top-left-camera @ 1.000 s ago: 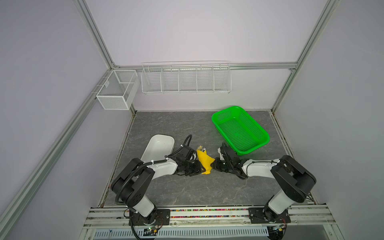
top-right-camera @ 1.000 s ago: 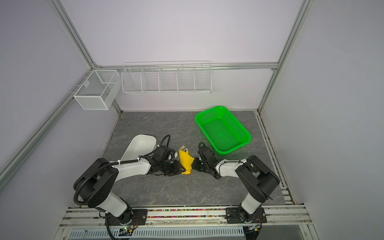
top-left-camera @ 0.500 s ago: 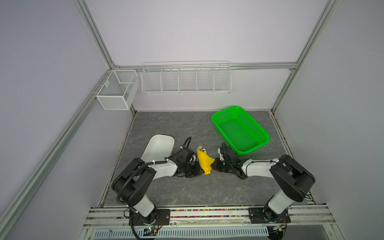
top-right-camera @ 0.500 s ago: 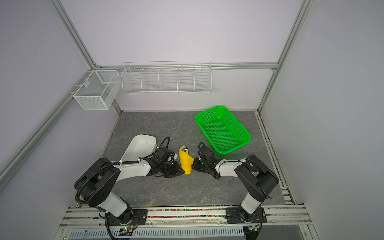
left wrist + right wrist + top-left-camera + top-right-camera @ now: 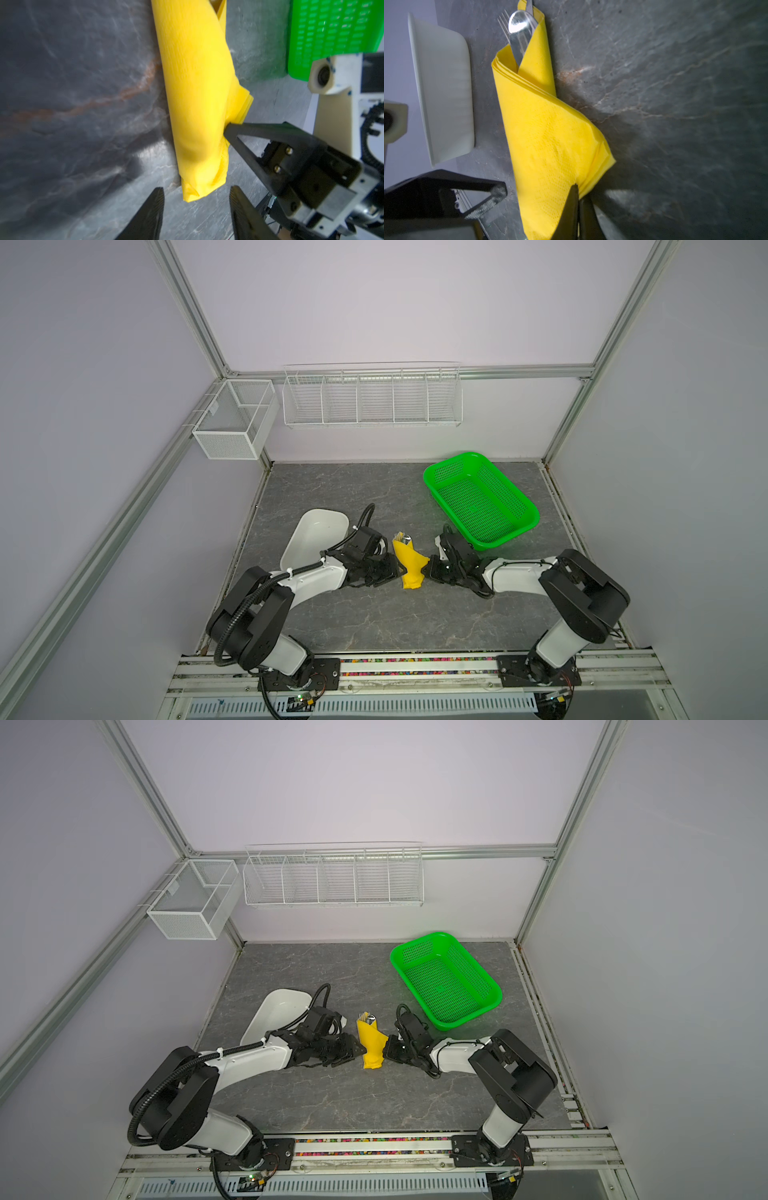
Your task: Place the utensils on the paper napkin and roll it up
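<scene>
The yellow paper napkin (image 5: 409,568) (image 5: 371,1046) lies mid-table, rolled round the utensils (image 5: 404,537). A spoon bowl (image 5: 519,27) and fork tines (image 5: 504,22) stick out of its far end. My left gripper (image 5: 398,571) (image 5: 196,189) is open beside the roll (image 5: 197,93). The roll's near end sits just between its fingertips, touching neither. My right gripper (image 5: 426,570) (image 5: 578,187) is shut on the napkin's loose corner flap (image 5: 600,164) on the opposite side. The utensils' handles are hidden inside the paper.
A green perforated basket (image 5: 536,516) (image 5: 332,31) stands behind my right arm. A white oblong tray (image 5: 316,531) (image 5: 444,83) lies behind my left arm. A wire rack (image 5: 370,398) and a mesh box (image 5: 232,418) hang on the back walls.
My left gripper's jaws have spread apart at the roll's near end. The right gripper has stayed clamped on the flap, and the roll has hardly moved.
</scene>
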Controlling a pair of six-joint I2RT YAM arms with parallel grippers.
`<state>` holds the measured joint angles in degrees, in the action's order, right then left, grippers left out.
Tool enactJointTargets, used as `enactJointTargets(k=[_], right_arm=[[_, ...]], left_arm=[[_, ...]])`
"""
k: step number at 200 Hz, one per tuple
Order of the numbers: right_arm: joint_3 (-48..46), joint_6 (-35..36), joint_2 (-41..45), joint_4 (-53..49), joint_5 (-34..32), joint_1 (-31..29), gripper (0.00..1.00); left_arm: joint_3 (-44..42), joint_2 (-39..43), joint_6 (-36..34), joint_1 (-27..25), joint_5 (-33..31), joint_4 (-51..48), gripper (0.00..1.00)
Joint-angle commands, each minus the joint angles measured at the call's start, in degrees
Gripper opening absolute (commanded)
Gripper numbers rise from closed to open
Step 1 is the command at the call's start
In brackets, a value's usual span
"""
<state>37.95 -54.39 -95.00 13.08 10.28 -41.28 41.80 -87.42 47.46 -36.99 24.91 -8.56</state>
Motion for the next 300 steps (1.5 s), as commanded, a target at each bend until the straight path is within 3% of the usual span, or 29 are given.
enactJointTargets(k=[1, 134, 166, 205, 254, 300], right_arm=[[1.1, 0.3, -0.2, -3.3, -1.2, 0.3, 0.06], [2.2, 1.1, 0.1, -6.2, -2.2, 0.0, 0.06], [2.2, 1.2, 0.6, -6.4, -2.4, 0.1, 0.07], [3.1, 2.1, 3.2, -8.6, -2.5, 0.5, 0.17], [4.7, 3.6, 11.4, -17.1, -8.1, 1.0, 0.43], [9.1, 8.1, 8.4, -15.8, -2.2, 0.8, 0.44]], left_arm=[[5.0, -3.0, -2.1, 1.1, -1.4, -1.8, 0.51], [10.0, -14.5, -4.0, 0.4, -1.6, -3.4, 0.44], [10.7, -16.1, -4.8, 0.0, -2.4, -4.6, 0.38], [10.5, -17.1, -5.2, -0.5, -3.8, -5.1, 0.35], [10.2, -17.3, -5.4, -0.6, -4.0, -5.0, 0.35], [10.1, -17.1, -5.2, -0.6, -4.0, -4.5, 0.35]])
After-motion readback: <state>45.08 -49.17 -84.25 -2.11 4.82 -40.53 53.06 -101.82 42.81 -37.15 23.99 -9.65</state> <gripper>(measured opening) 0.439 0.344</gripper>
